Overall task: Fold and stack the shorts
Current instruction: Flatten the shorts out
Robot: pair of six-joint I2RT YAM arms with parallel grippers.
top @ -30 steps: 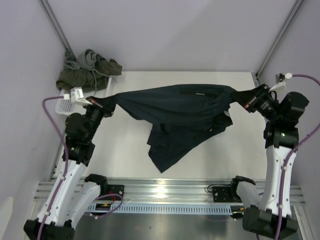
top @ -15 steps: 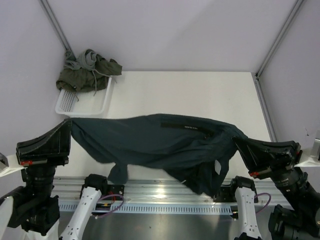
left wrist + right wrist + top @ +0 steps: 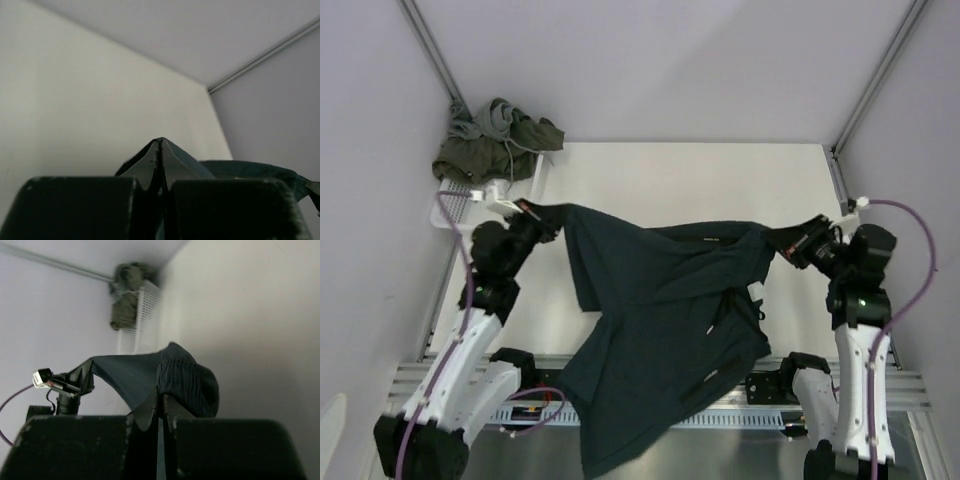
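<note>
White table [image 3: 670, 180], far half bare. Navy shorts [image 3: 660, 300] are slung in the air between the two arms. The waistband is stretched across mid-table, and the legs sag toward the near edge and over the rail [image 3: 910, 385]. Basket [image 3: 455, 192] sits far left with olive shorts [image 3: 470, 155] and grey shorts [image 3: 495, 118] heaped in it, not yet handled. Left gripper [image 3: 542, 213] is clamped on the left waistband corner. Right gripper [image 3: 785, 243] is clamped on the right corner, with cloth bunched over its tips in the wrist view. Both pairs of jaws are pinched tight on fabric.

Reads as the spread-and-lay-flat step ahead of the first fold. To do it well:
- Hold the waistband taut, both ends level.
- Carry the cloth away from the bases so the hems land on the table, not the rail.
- Touch the hems down first, drag lightly to pull out creases, then lower the waistband.
- Legs look overlapped, can't tell if twisted, so check before letting go.
- Let go only once flat, leaving room for the stack.
</note>
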